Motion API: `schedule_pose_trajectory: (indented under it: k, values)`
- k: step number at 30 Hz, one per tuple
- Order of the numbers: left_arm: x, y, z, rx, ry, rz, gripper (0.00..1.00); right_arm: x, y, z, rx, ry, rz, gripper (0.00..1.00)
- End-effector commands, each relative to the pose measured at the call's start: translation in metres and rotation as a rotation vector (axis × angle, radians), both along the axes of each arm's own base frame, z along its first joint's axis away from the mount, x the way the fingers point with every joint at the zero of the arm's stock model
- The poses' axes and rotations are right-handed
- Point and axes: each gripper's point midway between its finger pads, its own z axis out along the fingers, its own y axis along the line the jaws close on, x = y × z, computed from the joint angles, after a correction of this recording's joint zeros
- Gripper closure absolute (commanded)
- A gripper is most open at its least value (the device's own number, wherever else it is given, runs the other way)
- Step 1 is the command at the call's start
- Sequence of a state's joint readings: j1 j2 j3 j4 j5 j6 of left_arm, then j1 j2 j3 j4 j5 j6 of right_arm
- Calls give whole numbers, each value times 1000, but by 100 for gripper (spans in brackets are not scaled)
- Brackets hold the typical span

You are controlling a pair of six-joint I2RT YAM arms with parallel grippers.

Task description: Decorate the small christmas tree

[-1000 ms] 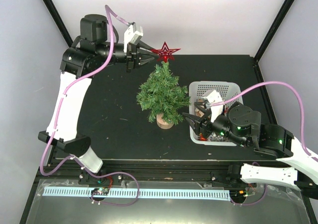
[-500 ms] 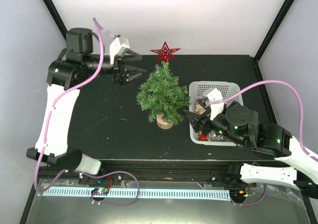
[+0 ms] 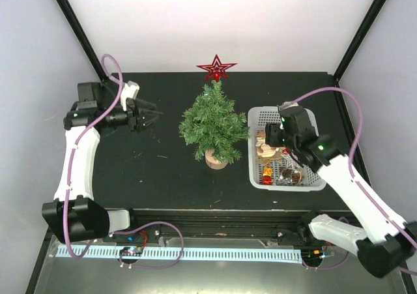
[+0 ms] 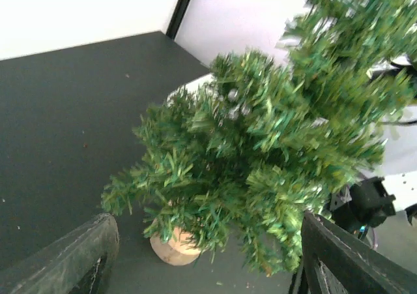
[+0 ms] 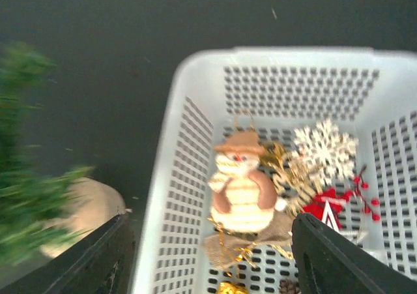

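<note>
Christmas tree [image 3: 214,124]: bristly dark-green cone on a round pale wooden stump, red openwork star [image 3: 217,68] at its tip; stands mid-tabletop.
Left claw [image 3: 150,117]: wide, empty, left of the tree, apart.
Right claw [image 5: 212,238]: wide, empty, above the white perforated plastic basket [image 3: 287,187] right of the tree.

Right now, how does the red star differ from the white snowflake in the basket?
The star is red; the snowflake is white. The star stands at the tip of the tree, while the snowflake lies in the basket beside a snowman. The star has five points in an open outline; the snowflake has many branching arms. Both are pointed ornaments.
</note>
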State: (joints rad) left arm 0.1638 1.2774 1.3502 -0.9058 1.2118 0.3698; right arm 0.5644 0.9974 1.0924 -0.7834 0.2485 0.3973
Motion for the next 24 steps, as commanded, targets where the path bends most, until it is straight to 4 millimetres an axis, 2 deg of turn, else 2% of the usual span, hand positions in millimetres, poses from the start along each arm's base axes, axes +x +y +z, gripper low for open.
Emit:
schedule_pose_trajectory:
  k: [1, 6, 10, 16, 21, 24]
  values:
    - [-3, -1, 9, -27, -134, -7, 22, 28, -9, -50, 72, 163, -115, 33]
    - [13, 3, -3, 5, -120, 10, 22, 67, -21, -95, 99, 289, -227, 34]
    - [38, 13, -24, 55, -55, 59, 23, 89, -14, -131, 133, 387, -234, 36]
    - [47, 12, -34, 23, -13, 41, 24, 99, -4, -169, 142, 476, -235, 41]
    - [50, 13, -38, 25, -9, 40, 24, 101, -2, -193, 149, 522, -240, 52]
    - [48, 12, -37, 18, -8, 31, 24, 102, -3, -201, 150, 538, -247, 60]
